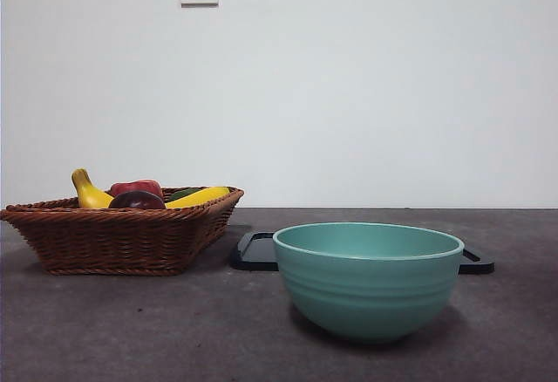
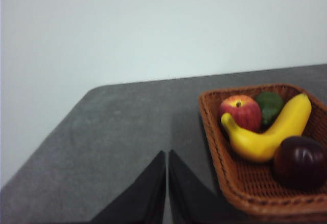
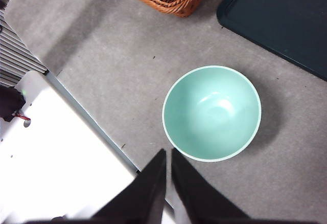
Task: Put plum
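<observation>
Both arms raised, fingers (image 2: 167, 183) pressed together.

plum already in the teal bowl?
No. The plum sits in the wicker basket beside the banana; the bowl is empty.

Dark maroon plum (image 2: 300, 161), yellow banana (image 2: 271, 130), red apple (image 2: 241, 111), brown woven basket (image 1: 113, 238), teal bowl (image 1: 369, 279).
</observation>
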